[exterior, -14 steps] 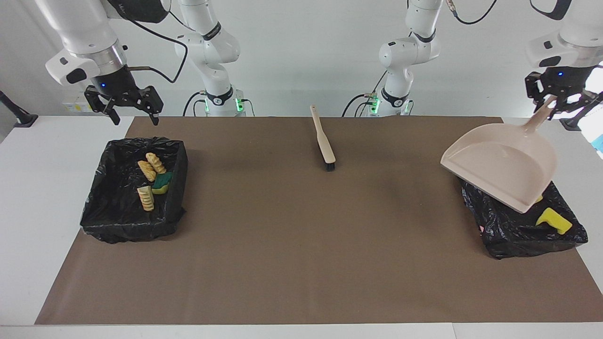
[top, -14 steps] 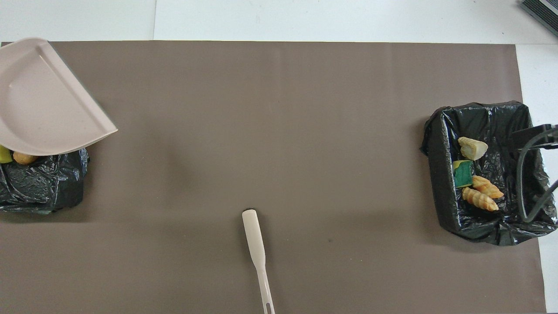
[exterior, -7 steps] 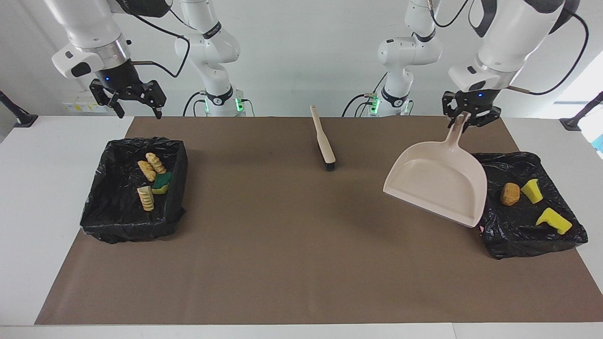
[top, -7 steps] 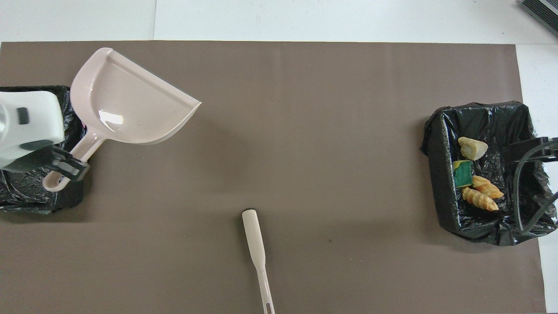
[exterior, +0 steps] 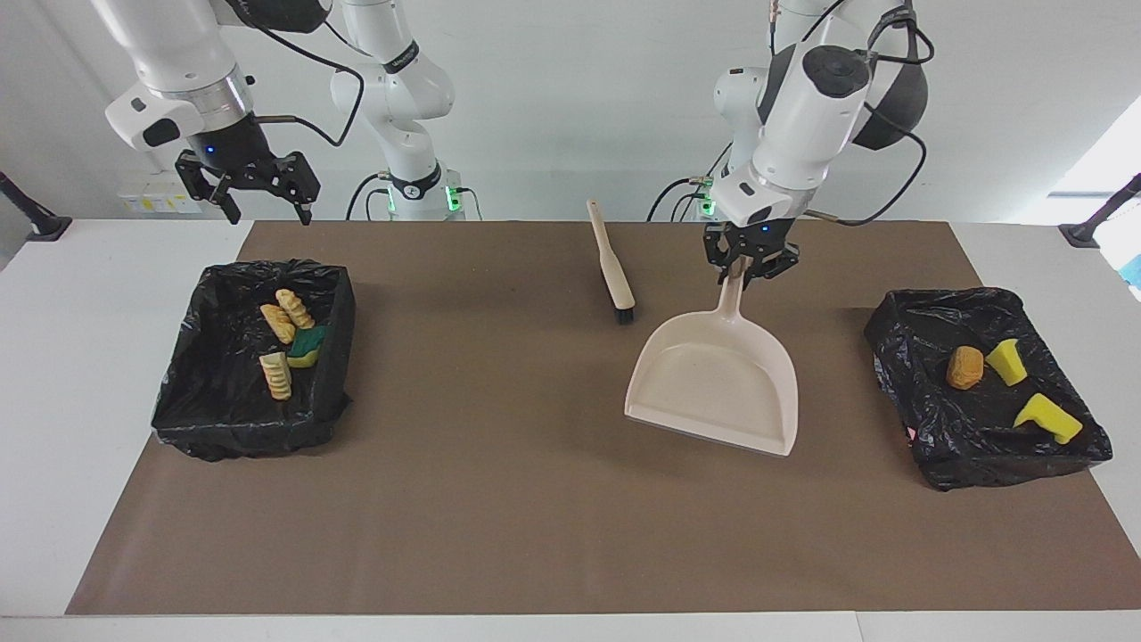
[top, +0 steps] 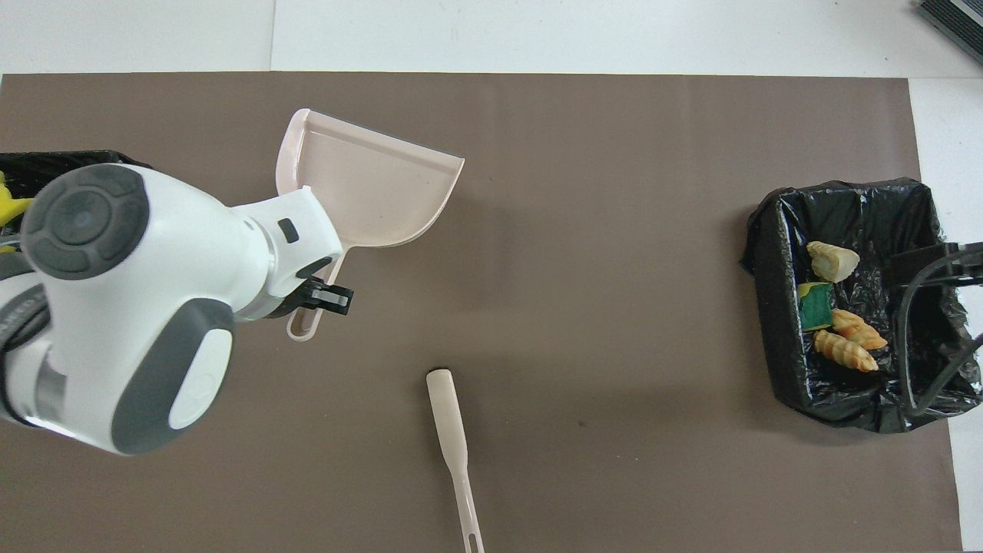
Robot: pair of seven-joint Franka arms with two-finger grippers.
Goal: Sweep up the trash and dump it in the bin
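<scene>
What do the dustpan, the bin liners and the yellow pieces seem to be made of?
Dustpan: probably smooth, hard beige plastic; one moulded piece with a faint sheen.
Bin liners: thin black plastic film, crinkled and glossy.
Yellow pieces: likely foam, matte with cleanly cut faces.

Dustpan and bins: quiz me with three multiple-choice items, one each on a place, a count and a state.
1. What is the dustpan over?
A. the brown mat, between brush and bin
B. a bin
C. bare white table

2. How many trash pieces lie in the bin at the left arm's end?
A. one
B. three
C. five

3. How does the left gripper stand?
A. open, empty
B. shut on the dustpan's handle
C. shut on the brush

Answers: 1 A, mat shows all around it, brush beside it. 2 B, a brown nugget and two yellow foam pieces. 3 B, its fingertips pinch the handle.
</scene>
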